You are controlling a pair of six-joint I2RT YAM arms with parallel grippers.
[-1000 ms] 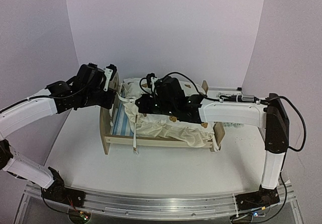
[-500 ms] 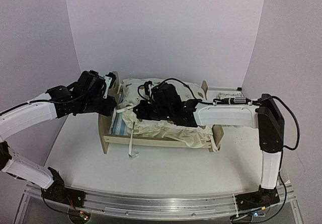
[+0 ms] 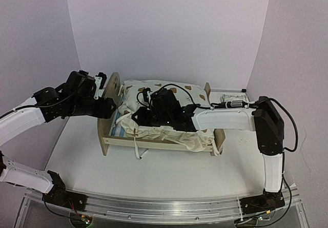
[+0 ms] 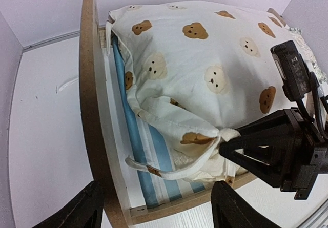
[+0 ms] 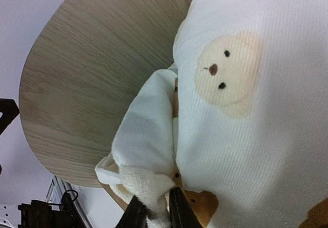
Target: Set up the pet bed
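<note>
Left hand [image 4: 156, 200] gaping, fingers [image 4: 77, 212] wide apart, clamped on nothing. Hovering just outside the headboard [image 4: 89, 84], at its 9 o'clock in the top view, aimed along the bed.

Right hand [image 5: 155, 213] nearly together, pinching a bunched, ruffled edge of the quilt [image 4: 205, 59]. Reaching in from 3 o'clock, low over the bed [image 3: 159, 144], tips close to the headboard end.

Bed at the middle of the counter [image 3: 169, 179], lying lengthwise: headboard upright at 9 o'clock, footboard [image 3: 222, 135] at 3 o'clock. Striped mattress [image 4: 148, 156] inside the frame, bare only in a strip beside the headboard.

Quilt heaped and puffy over the rest of the mattress, bear print up, back edge against the 12 o'clock side, front edge rumpled and spilling over the rail toward 5 o'clock. White tie [image 3: 136, 147] dangling over the front rail at 6 o'clock, end touching the counter.
</note>
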